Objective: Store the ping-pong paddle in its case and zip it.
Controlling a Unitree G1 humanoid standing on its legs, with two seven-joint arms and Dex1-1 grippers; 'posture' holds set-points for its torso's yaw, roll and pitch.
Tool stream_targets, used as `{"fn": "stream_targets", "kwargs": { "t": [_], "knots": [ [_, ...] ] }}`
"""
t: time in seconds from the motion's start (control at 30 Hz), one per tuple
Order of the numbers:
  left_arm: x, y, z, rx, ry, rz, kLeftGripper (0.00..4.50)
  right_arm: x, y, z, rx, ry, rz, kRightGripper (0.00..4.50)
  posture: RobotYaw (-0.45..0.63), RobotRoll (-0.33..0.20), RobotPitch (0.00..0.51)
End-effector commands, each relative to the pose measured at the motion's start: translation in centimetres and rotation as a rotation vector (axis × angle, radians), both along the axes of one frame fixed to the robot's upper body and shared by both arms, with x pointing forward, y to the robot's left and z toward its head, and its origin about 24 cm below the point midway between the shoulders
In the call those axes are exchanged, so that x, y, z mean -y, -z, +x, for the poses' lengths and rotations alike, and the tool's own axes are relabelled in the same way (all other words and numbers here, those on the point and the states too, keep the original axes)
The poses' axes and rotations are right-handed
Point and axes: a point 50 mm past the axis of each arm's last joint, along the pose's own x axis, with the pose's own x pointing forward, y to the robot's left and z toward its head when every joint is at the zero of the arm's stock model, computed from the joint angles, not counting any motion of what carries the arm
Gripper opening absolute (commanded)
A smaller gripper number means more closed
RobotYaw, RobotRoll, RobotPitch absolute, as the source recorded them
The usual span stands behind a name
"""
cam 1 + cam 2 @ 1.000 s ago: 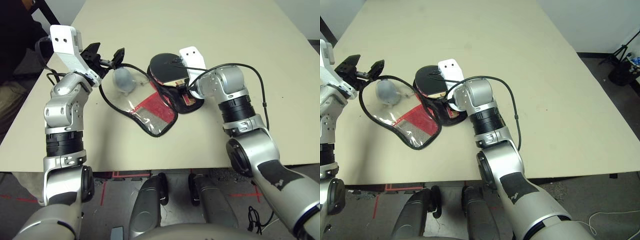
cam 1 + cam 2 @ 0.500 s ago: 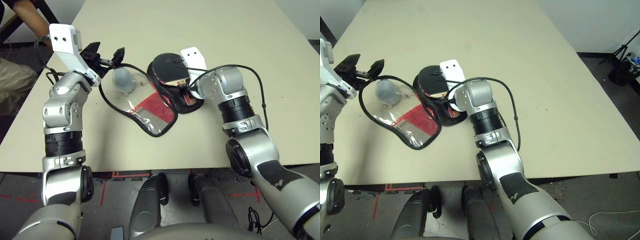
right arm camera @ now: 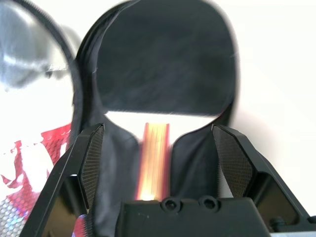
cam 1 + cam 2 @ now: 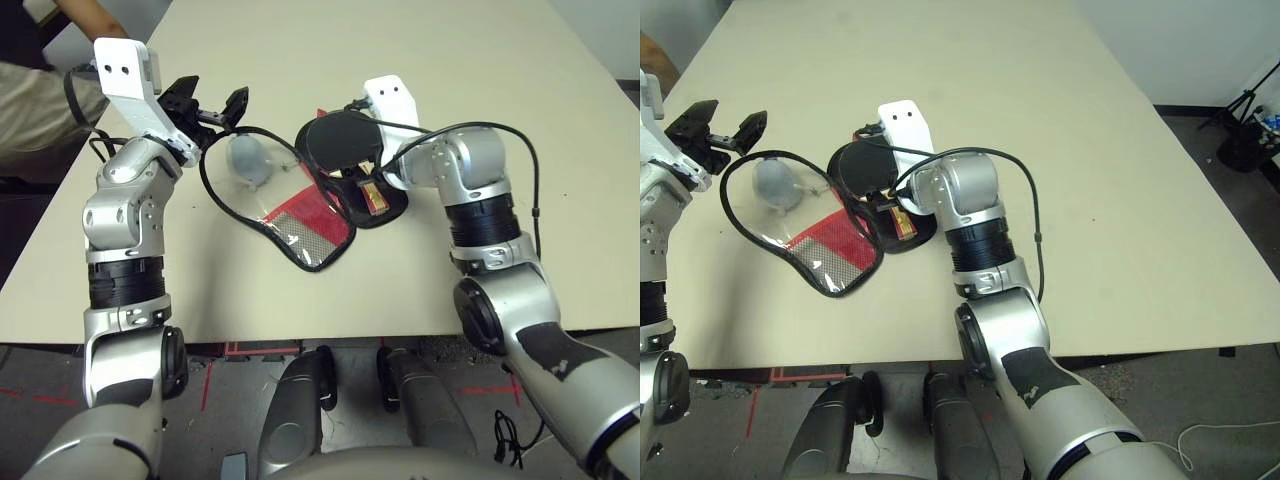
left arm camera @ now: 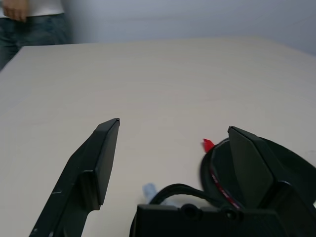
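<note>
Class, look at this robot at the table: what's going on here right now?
A two-armed robot is packing a ping-pong paddle into its case. The paddle lies on the black half of the opened case, with the clear and red flap spread beside it, unzipped. The right gripper hangs open just above the paddle's handle, holding nothing. The left gripper is open too, raised near the flap's far rim.

The far and right parts of the desk (image 4: 480, 60) lie bare, open to pass; left of centre the case (image 4: 300, 215), flap spread, holds the ping-pong paddle (image 4: 340, 145), with a grey lump (image 4: 247, 160) just left; a person (image 4: 40, 90) stands at the far-left corner.
</note>
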Motion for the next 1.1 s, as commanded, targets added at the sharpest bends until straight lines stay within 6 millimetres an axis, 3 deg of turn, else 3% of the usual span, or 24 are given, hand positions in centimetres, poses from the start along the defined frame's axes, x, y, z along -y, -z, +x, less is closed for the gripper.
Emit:
{"fn": "stream_targets", "kwargs": {
  "t": [0.03,0.13,0.27,0.5,0.7,0.83,1.1],
  "knots": [
    [-4.5,-0.5,-1.8,0.008,-0.165,-0.002,4.50,3.1,-0.9,0.8,0.116,0.032,0.036,4.48,0.04,0.000,0.207],
    [-7.1,0.3,-3.4,-0.038,-0.235,0.028,4.50,5.3,-0.9,1.4,0.157,0.071,0.056,4.48,0.05,0.000,0.216],
    [-9.1,2.2,-5.4,-0.113,-0.292,0.028,4.50,7.5,-0.3,2.1,0.199,0.124,0.080,4.48,0.06,0.000,0.222],
    [-8.3,6.4,-6.7,-0.294,-0.240,0.012,4.50,9.5,0.4,2.6,0.224,0.178,0.067,4.48,0.07,0.000,0.233],
    [-4.3,8.5,-5.9,-0.481,-0.036,-0.027,4.50,9.9,0.5,2.8,0.225,0.204,0.060,4.48,0.06,0.000,0.242],
    [-0.2,9.8,-5.8,-0.651,0.216,-0.070,4.50,10.2,0.5,2.7,0.221,0.214,0.058,4.48,0.04,0.000,0.248],
    [8.2,8.3,-1.9,-0.617,0.517,-0.101,4.50,10.9,-0.4,2.5,0.236,0.243,0.064,4.48,0.01,0.000,0.256]
  ]
}}
